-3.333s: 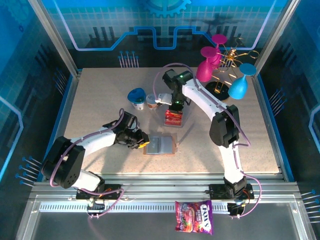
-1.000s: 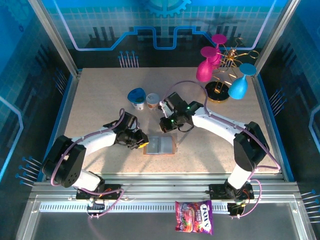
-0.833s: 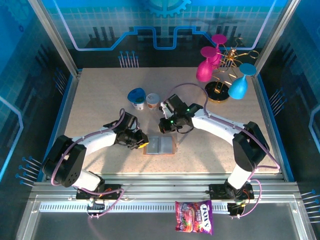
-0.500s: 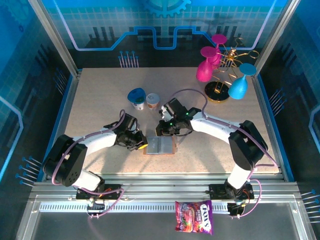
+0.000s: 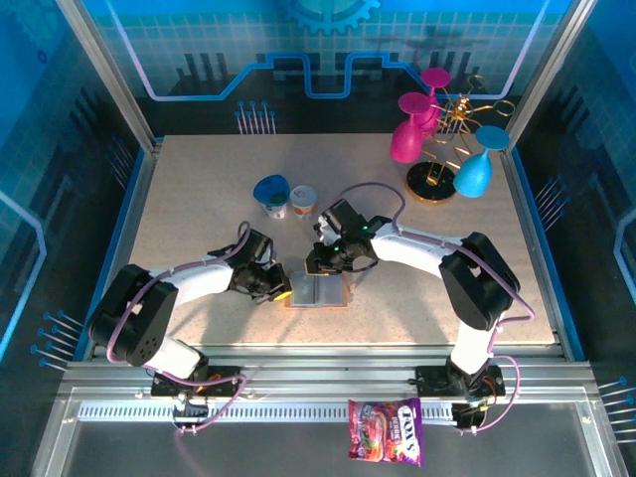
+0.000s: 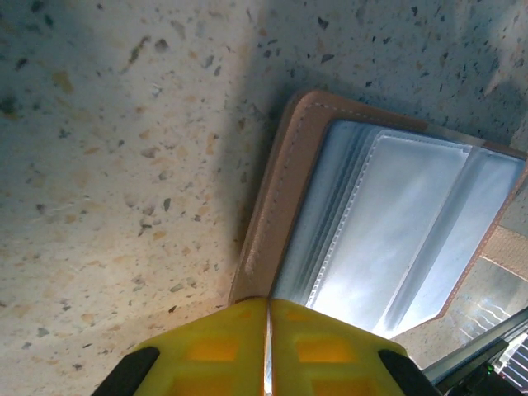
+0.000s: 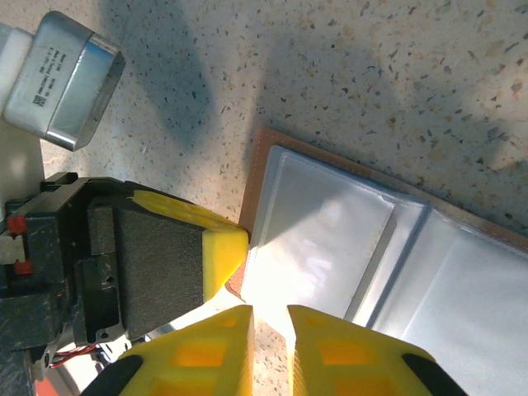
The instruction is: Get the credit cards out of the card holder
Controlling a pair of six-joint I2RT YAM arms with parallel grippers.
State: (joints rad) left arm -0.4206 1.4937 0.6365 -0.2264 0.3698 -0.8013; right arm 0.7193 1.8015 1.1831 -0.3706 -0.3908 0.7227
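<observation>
Left arm: it runs from its base at the near left low across the speckled beige tabletop [image 5: 199, 219] toward the right, forearm almost flat, wrist turned in to the middle of the table.

The left gripper [image 5: 282, 291] sits at the left edge of the card holder. In the left wrist view its yellow fingers [image 6: 223, 346] are pressed together with only a hairline seam between them, the tips meeting the stitched brown border. Whether any leather is caught in that seam cannot be told.

The small brown leather card holder [image 5: 323, 289] lies flat and spread open on the tabletop, between the two grippers, pale grey-blue inner faces and clear sleeves upward.

The right gripper [image 5: 320, 266] stands at the far left corner of the card holder, pointing down. In the right wrist view its yellow fingers [image 7: 206, 346] are parted by a narrow slit, with nothing seen gripped, just beside the left gripper's yellow tip.

Right arm: it rises from the near right base to a raised elbow, and the white forearm reaches left and down to the card holder.
</observation>
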